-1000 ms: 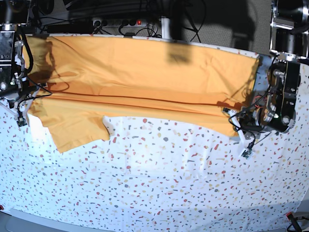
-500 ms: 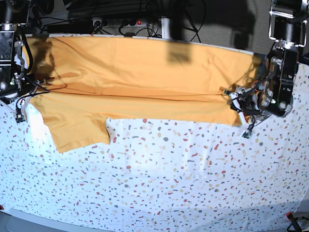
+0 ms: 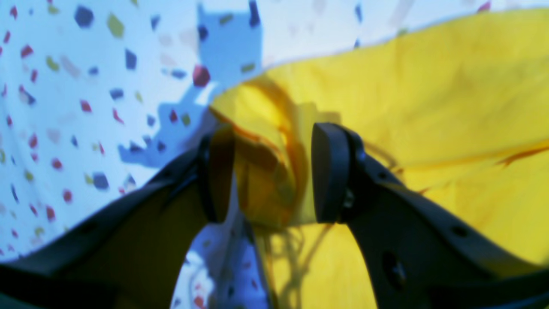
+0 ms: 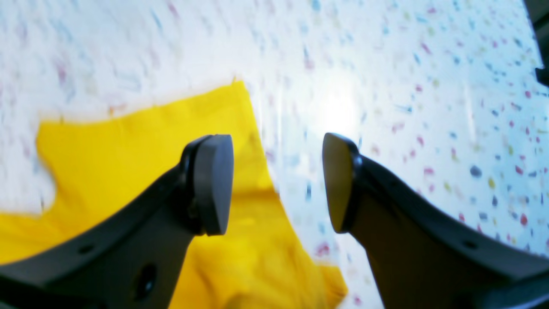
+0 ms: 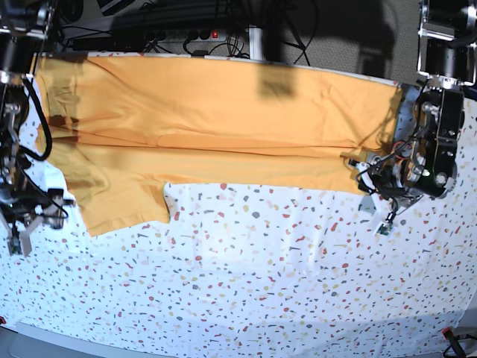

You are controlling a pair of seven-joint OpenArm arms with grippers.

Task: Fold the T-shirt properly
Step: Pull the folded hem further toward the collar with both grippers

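Right gripper [image 5: 21, 237] sits at the far left of the base view, out over the speckled white surface [image 5: 246, 291] just off the sleeve [image 5: 123, 203] of the T-shirt [image 5: 216, 112]. From its wrist camera, the right gripper [image 4: 278, 184] has its two dark fingers [image 4: 212, 189] spread apart with nothing between them, cloth under one pad and bare surface [image 4: 429, 86] under the other; the T-shirt [image 4: 128, 163] shows there as a yellow flap with a straight edge running down between the fingers.

Moving across, the T-shirt lies flat along the far side of the surface, folded lengthwise, with a long crease running across it and the short sleeve hanging toward the near side at the left. No lettering shows on the side facing up.

Over at the right, the left gripper [image 5: 375, 188] is right at the garment's near corner. Its wrist view shows the left gripper [image 3: 272, 171] with a bunched wad of the T-shirt [image 3: 429, 94] sitting between the fingers [image 3: 326, 171]: one pad is against the cloth, the other looks close to it, but the blur leaves it unclear whether they are pinching or merely straddling the wad. Speckled surface [image 3: 85, 86] fills that view's left.
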